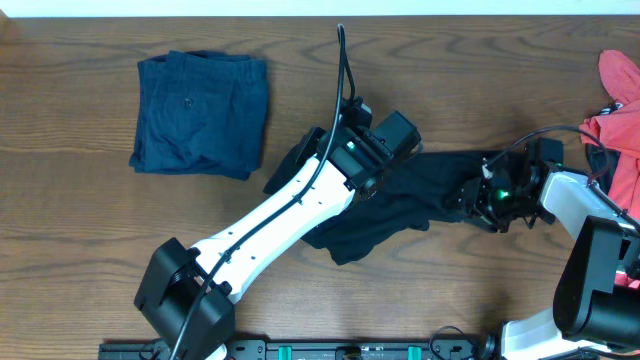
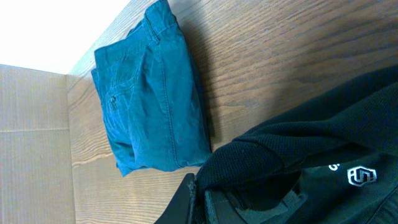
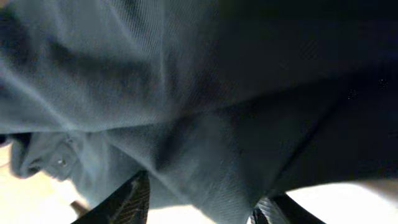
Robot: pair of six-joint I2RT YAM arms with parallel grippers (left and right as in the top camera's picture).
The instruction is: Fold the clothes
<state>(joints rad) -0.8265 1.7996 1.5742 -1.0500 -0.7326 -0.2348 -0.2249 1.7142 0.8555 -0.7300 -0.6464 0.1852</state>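
A long black garment (image 1: 400, 205) lies crumpled mid-table, stretched between both grippers. My left gripper (image 1: 300, 165) is shut on its left end. In the left wrist view the jaws (image 2: 202, 199) pinch black fabric (image 2: 298, 149), and the white round logo (image 2: 362, 176) shows. My right gripper (image 1: 472, 198) is at the garment's bunched right end. In the right wrist view fabric (image 3: 217, 93) fills the space between its fingers (image 3: 202, 205) and hides the tips. Navy-blue shorts (image 1: 200, 110) lie folded at the far left and also show in the left wrist view (image 2: 155, 106). Coral-red pieces (image 1: 620, 120) sit at the right edge.
The brown wooden table (image 1: 80, 230) carries everything. The left arm's black cable (image 1: 345, 70) arcs over the table's far middle. A cardboard surface (image 2: 31, 124) shows beyond the table's edge in the left wrist view. The right arm's base stands at the lower right (image 1: 600, 280).
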